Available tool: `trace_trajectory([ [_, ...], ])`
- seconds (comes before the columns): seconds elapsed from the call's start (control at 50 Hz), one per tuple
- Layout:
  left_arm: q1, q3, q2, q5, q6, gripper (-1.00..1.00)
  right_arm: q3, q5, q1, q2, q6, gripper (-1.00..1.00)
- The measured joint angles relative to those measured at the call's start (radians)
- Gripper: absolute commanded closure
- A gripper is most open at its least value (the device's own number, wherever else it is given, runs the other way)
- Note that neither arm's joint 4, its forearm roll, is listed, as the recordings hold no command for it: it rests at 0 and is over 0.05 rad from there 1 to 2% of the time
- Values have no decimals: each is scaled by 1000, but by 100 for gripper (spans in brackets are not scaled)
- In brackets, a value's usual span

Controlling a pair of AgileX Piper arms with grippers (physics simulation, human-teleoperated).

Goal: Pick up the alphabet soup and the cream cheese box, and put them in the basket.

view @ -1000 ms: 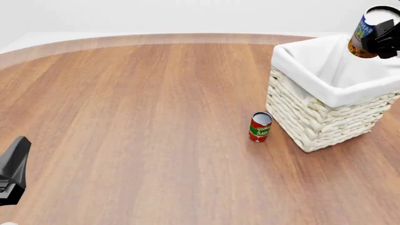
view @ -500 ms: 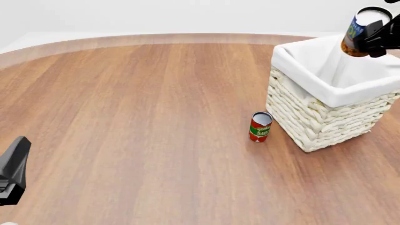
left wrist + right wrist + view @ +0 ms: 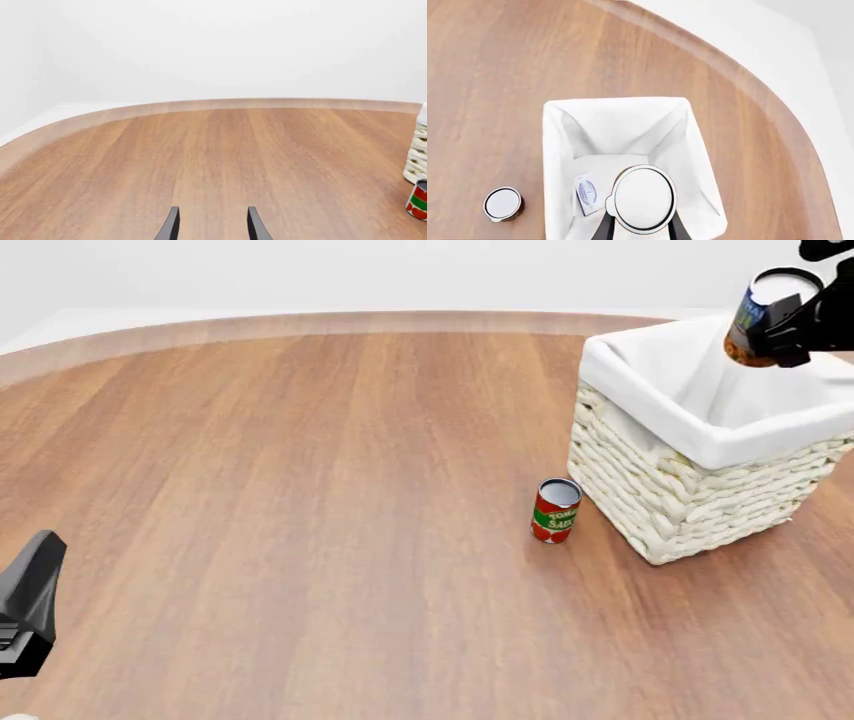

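- The right hand (image 3: 801,315) grips the alphabet soup can (image 3: 763,318) by its sides and holds it in the air above the open basket (image 3: 694,480).
- The right wrist view looks straight down on the can's pale lid (image 3: 644,198), directly over the basket's white cloth liner (image 3: 627,120).
- The cream cheese box (image 3: 586,193) lies on the basket floor, partly hidden by the can.
- A red and green tomato sauce can (image 3: 555,510) stands upright on the wooden worktop (image 3: 294,460), just beside the basket's wicker wall.
- The left hand (image 3: 212,225) hovers low over bare worktop, well apart from everything, fingers spread and gripping nothing.
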Motion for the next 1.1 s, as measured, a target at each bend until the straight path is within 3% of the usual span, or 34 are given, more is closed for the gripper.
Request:
trace_trajectory([
  [0.52,0,0,0,0,0,-100,40,-64,-3,94,-46,100],
  [1.1,0,0,0,0,0,-100,-5,-89,-1,205,-74,100],
])
